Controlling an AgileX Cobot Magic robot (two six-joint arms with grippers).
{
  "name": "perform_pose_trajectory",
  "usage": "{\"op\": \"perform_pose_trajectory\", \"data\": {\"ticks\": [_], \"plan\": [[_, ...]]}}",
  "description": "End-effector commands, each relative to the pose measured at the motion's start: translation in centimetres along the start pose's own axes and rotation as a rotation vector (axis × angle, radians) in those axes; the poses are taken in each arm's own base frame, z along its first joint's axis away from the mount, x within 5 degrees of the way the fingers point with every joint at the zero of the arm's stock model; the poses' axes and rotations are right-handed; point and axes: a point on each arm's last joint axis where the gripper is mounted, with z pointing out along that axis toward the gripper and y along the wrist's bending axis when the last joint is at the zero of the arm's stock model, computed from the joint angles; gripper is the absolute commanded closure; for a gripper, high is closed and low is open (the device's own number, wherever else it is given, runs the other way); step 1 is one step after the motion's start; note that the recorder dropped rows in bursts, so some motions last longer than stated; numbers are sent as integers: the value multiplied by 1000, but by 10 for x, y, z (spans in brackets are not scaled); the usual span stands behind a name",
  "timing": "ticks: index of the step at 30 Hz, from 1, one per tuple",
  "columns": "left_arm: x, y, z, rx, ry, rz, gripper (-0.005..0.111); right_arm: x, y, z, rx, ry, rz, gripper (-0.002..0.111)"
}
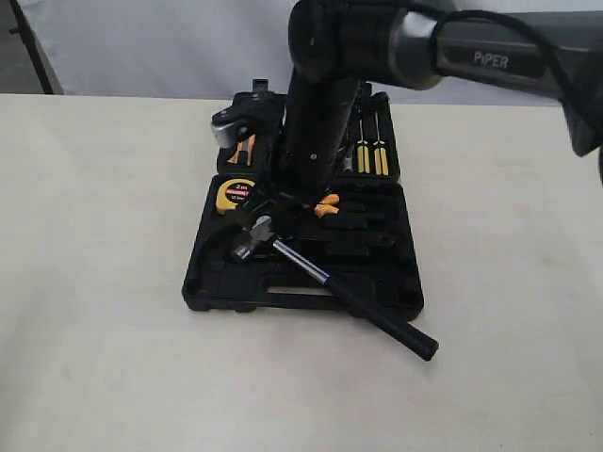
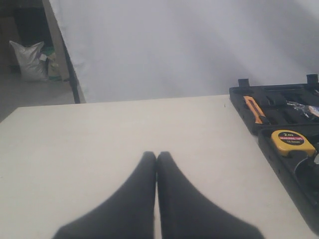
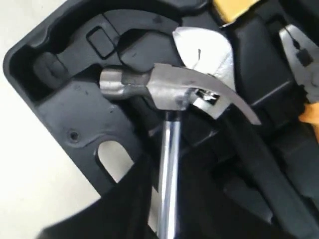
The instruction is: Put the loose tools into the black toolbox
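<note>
Across the toolbox [image 1: 203,282], the hammer [image 1: 311,268] lies slanted, head by the wrench [image 3: 209,55], its shaft running between the fingers [image 3: 119,209] of the right gripper [image 3: 167,191], though I cannot tell if they squeeze it, while the left gripper [image 2: 157,158], fingers together, is far off.

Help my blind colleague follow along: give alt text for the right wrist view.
A claw hammer lies head-first across the moulded recesses of the open black toolbox, its claw overlapping the silver jaw of an adjustable wrench. The right gripper flanks the chrome shaft with its dark fingers; orange-handled pliers show at the edge.
</note>
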Motion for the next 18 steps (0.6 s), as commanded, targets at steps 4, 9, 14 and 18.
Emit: {"op": "perform_pose_trajectory", "data": {"ticks": [4, 9, 14, 18], "plan": [[2, 0, -1, 14, -7, -22, 105, 6, 7, 13, 29, 11, -11, 93], [2, 0, -1, 14, -7, -22, 105, 5, 7, 13, 27, -1, -6, 93], [2, 0, -1, 14, -7, -22, 105, 5, 6, 13, 33, -3, 25, 76], [2, 0, -1, 14, -7, -22, 105, 3, 4, 22, 46, -17, 31, 63]]}}
